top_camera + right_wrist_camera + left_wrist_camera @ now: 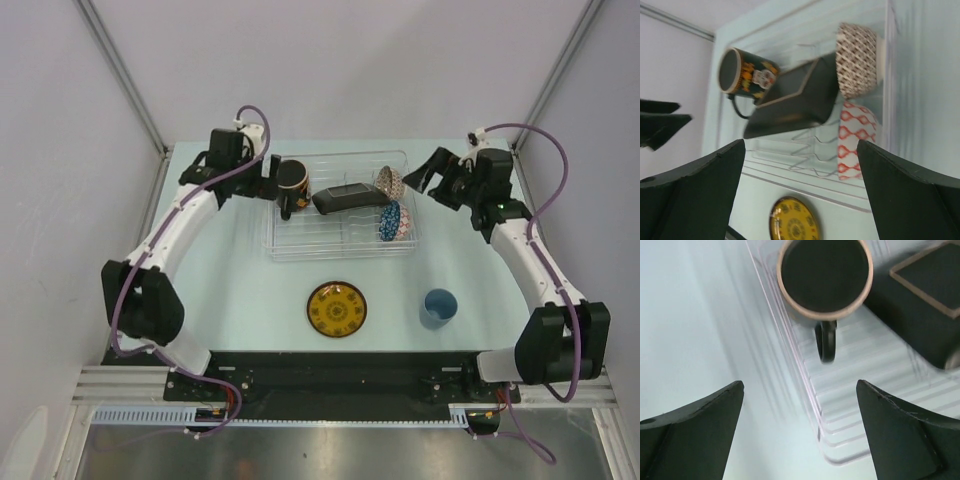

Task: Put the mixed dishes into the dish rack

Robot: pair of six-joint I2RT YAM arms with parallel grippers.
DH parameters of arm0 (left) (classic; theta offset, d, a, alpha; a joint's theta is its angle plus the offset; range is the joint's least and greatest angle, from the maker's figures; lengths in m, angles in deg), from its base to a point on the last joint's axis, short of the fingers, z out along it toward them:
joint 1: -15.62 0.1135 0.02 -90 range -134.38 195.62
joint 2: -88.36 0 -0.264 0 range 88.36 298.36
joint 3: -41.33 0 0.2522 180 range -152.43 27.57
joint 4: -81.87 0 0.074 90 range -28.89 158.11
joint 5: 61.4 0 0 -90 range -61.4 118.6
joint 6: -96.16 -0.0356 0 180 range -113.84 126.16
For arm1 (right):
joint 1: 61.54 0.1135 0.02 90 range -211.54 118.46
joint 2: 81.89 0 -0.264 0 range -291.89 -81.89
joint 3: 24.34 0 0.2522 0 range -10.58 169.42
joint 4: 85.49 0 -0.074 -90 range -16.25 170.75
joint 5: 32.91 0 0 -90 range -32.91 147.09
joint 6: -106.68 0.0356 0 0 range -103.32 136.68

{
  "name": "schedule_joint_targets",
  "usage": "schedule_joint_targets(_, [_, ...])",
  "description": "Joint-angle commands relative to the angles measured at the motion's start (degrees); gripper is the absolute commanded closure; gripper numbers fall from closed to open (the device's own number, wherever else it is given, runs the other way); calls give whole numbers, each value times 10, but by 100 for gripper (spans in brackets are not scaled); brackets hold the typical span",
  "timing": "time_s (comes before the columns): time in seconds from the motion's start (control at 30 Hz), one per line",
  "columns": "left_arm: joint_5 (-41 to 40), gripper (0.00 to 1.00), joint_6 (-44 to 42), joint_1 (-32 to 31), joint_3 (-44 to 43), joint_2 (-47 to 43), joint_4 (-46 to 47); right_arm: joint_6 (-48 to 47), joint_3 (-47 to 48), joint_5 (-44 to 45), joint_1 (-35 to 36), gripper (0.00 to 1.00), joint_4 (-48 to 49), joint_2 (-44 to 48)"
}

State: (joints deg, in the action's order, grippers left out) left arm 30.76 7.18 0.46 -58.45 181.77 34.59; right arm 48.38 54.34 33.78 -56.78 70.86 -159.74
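At the far left, the left gripper (799, 387) hangs just outside the left end of the dish rack (300, 240), its dark fingers spread wide with nothing between them. Right in front of it, at the rack's left end, is the dark cup (292, 180), which has a tan rim, orange and white figures on its side and a loop handle. Its mouth faces up, so it stands upright.

The rack is a clear, low-walled tray with ribbed slots. In its middle the black square plate (347, 197), edged with a thin tan line, leans at a tilt. At the right end two bowls stand on edge, one beside the other. The beige patterned bowl (390, 182), with a brown lattice, is farther back and the blue patterned bowl (392, 221) nearer. Just right of the rack, the right gripper (801, 145) is likewise spread open and empty.

Outside the rack, on the near side, the yellow-brown saucer (336, 308) lies flat. The light blue cup (438, 307) stands upright to its right.

The table (230, 290) is pale mint green. Plain grey walls (330, 70) enclose it, and a black base plate (340, 370) runs along the near edge.
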Motion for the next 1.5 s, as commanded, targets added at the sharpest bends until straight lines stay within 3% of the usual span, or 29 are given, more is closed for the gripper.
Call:
schedule_joint_targets(0.0, [102,0,-93,5,75,-31,-19,-83,6,101,46,0,-75,2])
schedule_joint_targets(0.27, [150,1,-140,16,165,-42,-9,-146,6,141,166,6,-163,51])
schedule_joint_targets(0.6, [99,1,-158,16,218,-30,49,-146,-43,91,207,10,-215,124])
schedule_joint_targets(0.97, [62,0,-158,18,146,-6,57,-135,-179,58,261,15,-121,129])
schedule_joint_targets(1.17, [83,0,-170,29,73,-61,0,-130,-229,42,279,19,-56,73])
schedule_joint_targets(1.27, [145,0,-190,34,31,-90,-79,-136,-245,45,286,21,-29,49])
schedule_joint_targets(1.33, [187,0,-240,33,36,-116,-125,-139,-253,53,286,21,-22,38])
schedule_joint_targets(1.47, [211,0,-318,23,182,-182,-145,-130,-267,54,286,22,19,15])
